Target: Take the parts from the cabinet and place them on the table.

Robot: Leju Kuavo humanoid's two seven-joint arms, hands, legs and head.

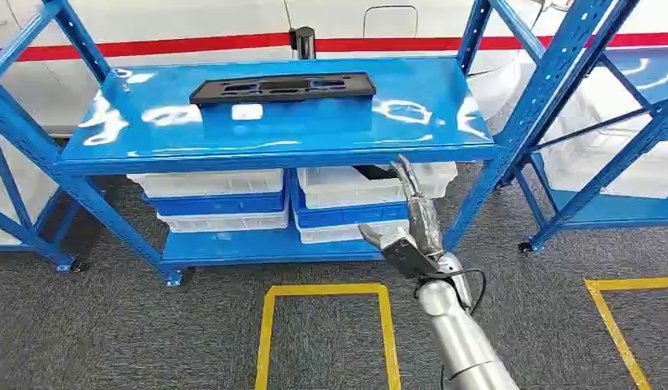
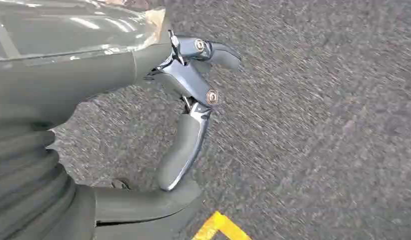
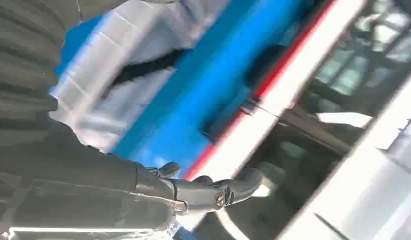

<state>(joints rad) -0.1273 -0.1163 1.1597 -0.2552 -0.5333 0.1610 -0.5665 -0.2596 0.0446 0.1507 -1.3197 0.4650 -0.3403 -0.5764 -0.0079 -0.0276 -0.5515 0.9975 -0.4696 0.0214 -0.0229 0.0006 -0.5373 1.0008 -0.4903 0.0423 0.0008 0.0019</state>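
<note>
A: Right hand [image 1: 408,231] is reaching up at lower centre, fingers [image 1: 405,180] spread and released, holding nothing.
B: Left hand [image 2: 191,95] is hanging over the floor, fingers loose, empty.
A: Black part [image 1: 282,87] is lying upper centre on the shelf [image 1: 428,114], long axis left-right, beyond and left of the right hand, which is nearer.

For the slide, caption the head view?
Right hand open, raised toward blue rack; black part on top shelf.

Right hand [image 3: 193,192], dark fingers [image 3: 238,187] extended and empty, before a blurred glossy blue metal shelf [image 3: 213,85] and translucent white plastic bin [image 3: 118,85].
</note>
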